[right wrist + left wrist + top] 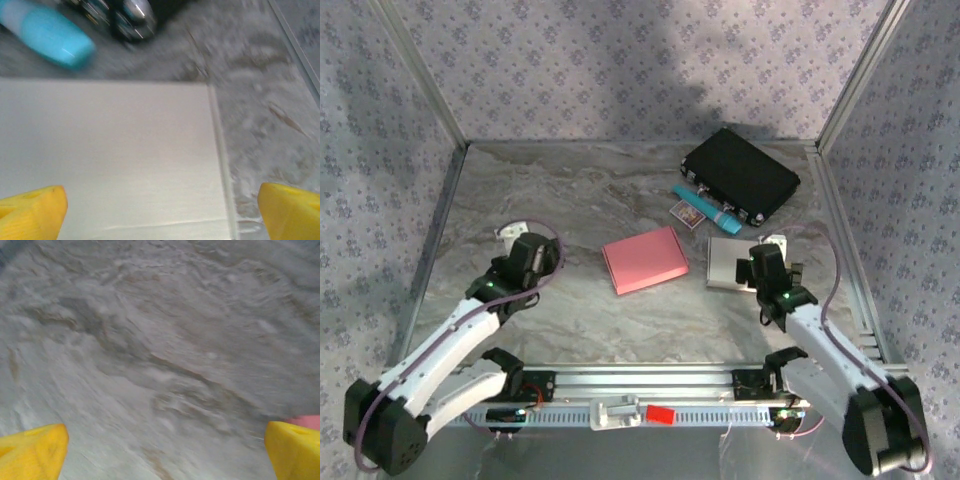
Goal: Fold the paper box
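Pink paper box [645,259] lies flat mid-table [570,190], between the two arms, nothing touching it. Left gripper [520,240] has jaws spread wide and empty over bare marble, left of the box. Right gripper [765,252] is likewise released, but it hangs over a pale flat panel [723,262], not the box. Risks: right closes on the wrong piece; the thin flat box probably skids under a finger instead of lifting, drifting toward the cyan marker [705,207] and black case [740,175]; mistimed arms would crease it crooked
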